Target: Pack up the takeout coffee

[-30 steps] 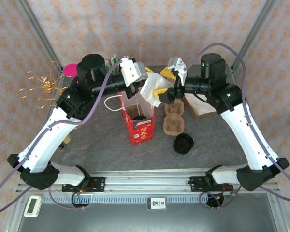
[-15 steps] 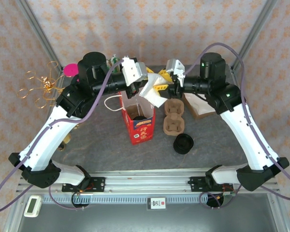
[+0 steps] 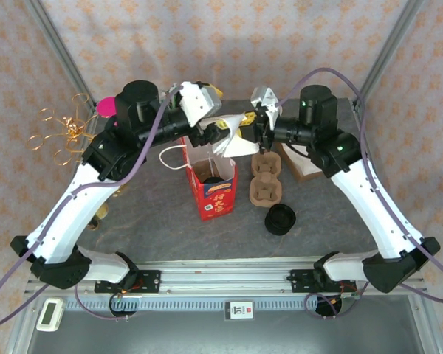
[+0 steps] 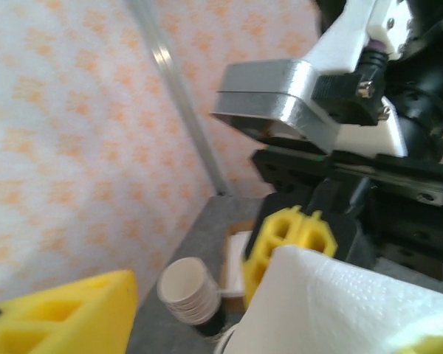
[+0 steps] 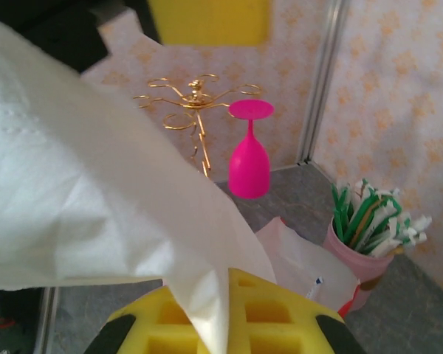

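above the red bag (image 3: 214,193), the right jaws are pinching a corner of the napkin (image 3: 233,144), soft, light and easy to tear, while the left jaws are gaping wide.

Both hands meet over the red paper bag (image 3: 213,190): right hand (image 3: 249,127) pinching a white napkin (image 3: 235,144) above its open mouth, left hand (image 3: 215,127) just beside. Brown cup carrier (image 3: 266,179) and black cup (image 3: 280,219) stand on the counter (image 3: 148,221).

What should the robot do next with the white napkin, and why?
Probably the right gripper should lower the napkin into the red bag: it pinches the napkin, the left gripper stands open, and the bag's mouth gapes just below.
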Controlling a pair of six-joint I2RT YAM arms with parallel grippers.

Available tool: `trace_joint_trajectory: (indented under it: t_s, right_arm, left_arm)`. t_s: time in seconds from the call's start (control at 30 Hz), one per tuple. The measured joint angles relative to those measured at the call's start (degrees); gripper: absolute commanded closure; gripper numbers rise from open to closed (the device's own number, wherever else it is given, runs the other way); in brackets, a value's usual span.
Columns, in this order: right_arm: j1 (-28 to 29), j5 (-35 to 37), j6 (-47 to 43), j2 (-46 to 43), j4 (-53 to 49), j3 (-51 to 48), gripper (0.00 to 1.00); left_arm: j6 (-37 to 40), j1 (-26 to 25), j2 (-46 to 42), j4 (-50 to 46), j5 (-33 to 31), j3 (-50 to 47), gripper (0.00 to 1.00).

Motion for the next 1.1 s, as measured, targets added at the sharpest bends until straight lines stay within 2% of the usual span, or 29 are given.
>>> trace_joint_trajectory:
  t_s: [0.2, 0.3, 0.53, 0.63, 0.83, 1.1]
  right_arm:
    - [2.2, 12.3, 14.8, -0.9, 5.3, -2.4, 1.0]
    - [6.2, 20.6, 22.2, -0.9, 8.3, -3.1, 1.0]
    - [15.4, 34.4, 33.9, -0.3, 14.6, -7.1, 1.0]
    - [18.7, 39.8, 35.8, 1.4, 15.3, -7.4, 1.0]
    - [21.9, 49.2, 37.2, 4.5, 16.6, -8.3, 1.0]
    - [23.2, 56.2, 36.3, 7.5, 19.7, -11.5, 1.0]
  left_arm:
    - [-12.4, 0.0, -10.7, 2.6, -20.0, -7.0, 0.2]
    - [-21.2, 0.0, -14.4, 2.4, -28.0, -8.8, 0.2]
    - [-39.6, 0.0, -17.2, -1.8, -38.4, -16.3, 0.23]
    - [-46.1, 0.0, -16.4, -5.3, -40.5, -20.0, 0.28]
    - [-55.6, 0.2, -15.5, -8.2, -41.0, -27.5, 0.31]
    - [-62.6, 4.3, -15.6, -4.2, -36.1, -38.0, 0.32]
